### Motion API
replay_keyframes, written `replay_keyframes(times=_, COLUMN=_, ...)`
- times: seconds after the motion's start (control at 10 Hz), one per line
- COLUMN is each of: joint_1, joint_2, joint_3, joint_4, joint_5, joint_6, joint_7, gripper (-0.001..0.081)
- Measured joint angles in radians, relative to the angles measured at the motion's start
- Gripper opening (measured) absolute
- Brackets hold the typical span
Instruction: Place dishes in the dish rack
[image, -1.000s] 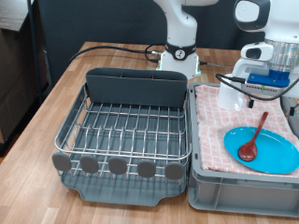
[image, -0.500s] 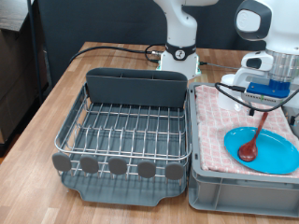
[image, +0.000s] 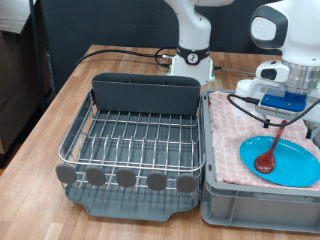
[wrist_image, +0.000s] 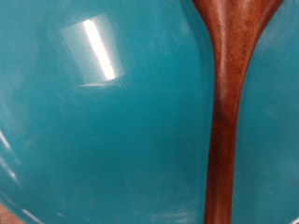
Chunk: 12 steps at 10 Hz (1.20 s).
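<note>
overhead, the claw hovers above the wooden spoon, which lies on the light-blue plate in the cloth-lined crate; it is fully open. beside it, the dish rack holds no dishes.

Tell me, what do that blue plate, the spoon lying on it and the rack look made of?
The plate looks like glossy plastic or glazed ceramic: it mirrors a bright light patch. The spoon appears to be reddish-brown wood with faint grain. The dish rack seems shiny silver metal wire on a matte dark grey plastic tray.
</note>
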Motion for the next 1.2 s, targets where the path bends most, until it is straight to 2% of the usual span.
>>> replay_keyframes(times=0.4, joint_1=0.012, joint_2=0.03, joint_3=-0.025, joint_4=-0.002, joint_5=-0.038, joint_6=0.011, joint_7=0.041, gripper=0.0803)
replay_keyframes(times=1.1, joint_1=0.021, joint_2=0.083, joint_3=-0.05, joint_4=-0.015, joint_5=-0.045, joint_6=0.109, joint_7=0.048, gripper=0.0803)
replay_keyframes(times=1.2, joint_1=0.027, joint_2=0.084, joint_3=-0.057, joint_4=-0.017, joint_5=-0.05, joint_6=0.113, joint_7=0.056, gripper=0.0728)
